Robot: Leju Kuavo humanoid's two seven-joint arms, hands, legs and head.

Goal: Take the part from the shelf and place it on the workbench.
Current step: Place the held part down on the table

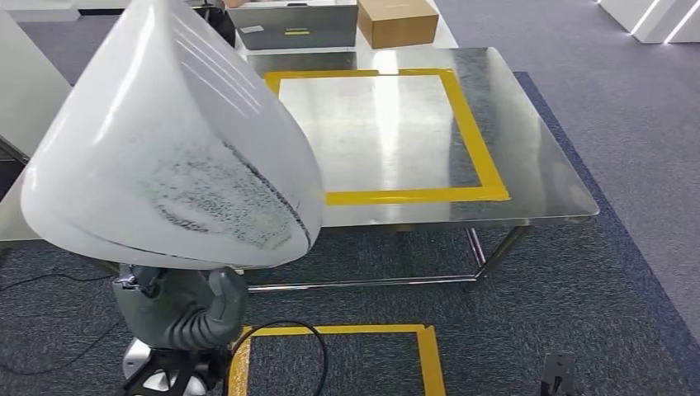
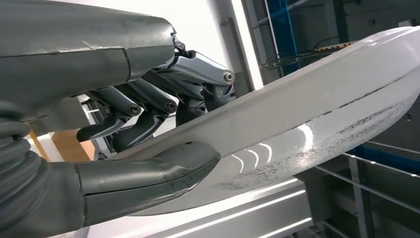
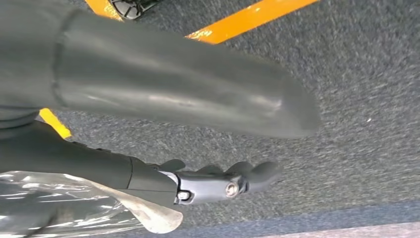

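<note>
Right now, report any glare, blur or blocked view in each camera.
Head view: ceiling lights glare off the steel workbench, and the white part blocks the left half. Left wrist view: sharp, bright streaks on the part under the left hand. Right wrist view: right hand and carpet smeared with motion blur.
</note>
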